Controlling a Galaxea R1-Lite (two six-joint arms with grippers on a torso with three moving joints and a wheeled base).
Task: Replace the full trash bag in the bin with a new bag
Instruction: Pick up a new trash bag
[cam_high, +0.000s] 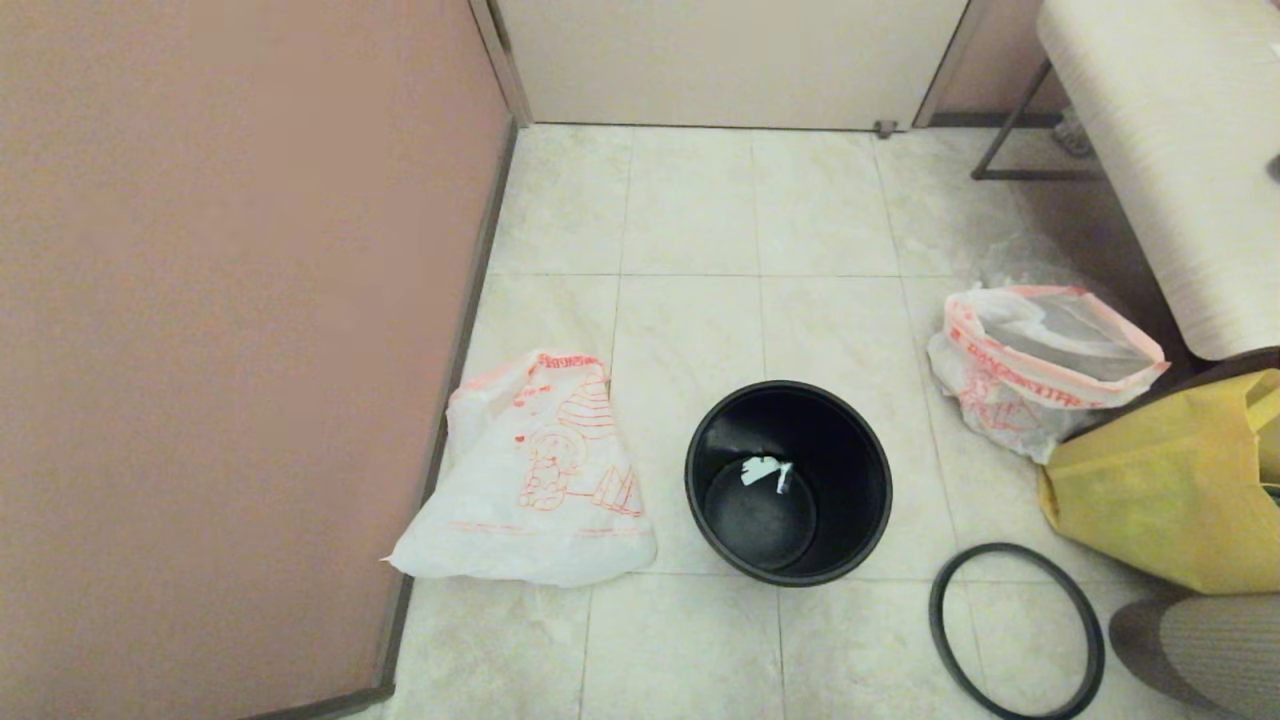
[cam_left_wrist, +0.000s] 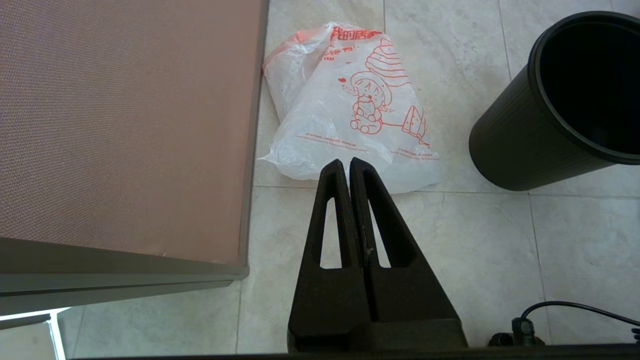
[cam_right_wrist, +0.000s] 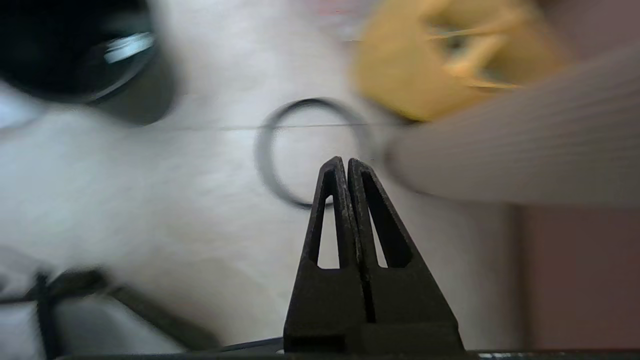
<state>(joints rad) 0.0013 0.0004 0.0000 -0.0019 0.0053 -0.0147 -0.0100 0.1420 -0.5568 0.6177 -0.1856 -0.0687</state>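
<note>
From the head, the round black plastic bin stands unlined on the tiled floor, its thin dark grey hoop lying apart on the robot's right. The lumpy translucent full trash bag sits farther right, and the limp white cartoon-print new bag lies left. In the left wrist view, the left gripper hangs closed and empty above the new bag's edge. In the right wrist view, the right gripper, closed on nothing, seems to hover over the hoop.

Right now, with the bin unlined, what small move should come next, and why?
Probably open the left gripper and lower it onto the new bag: it hangs shut just short of it, while the bin stands bare and the full trash bag is already out.
</note>
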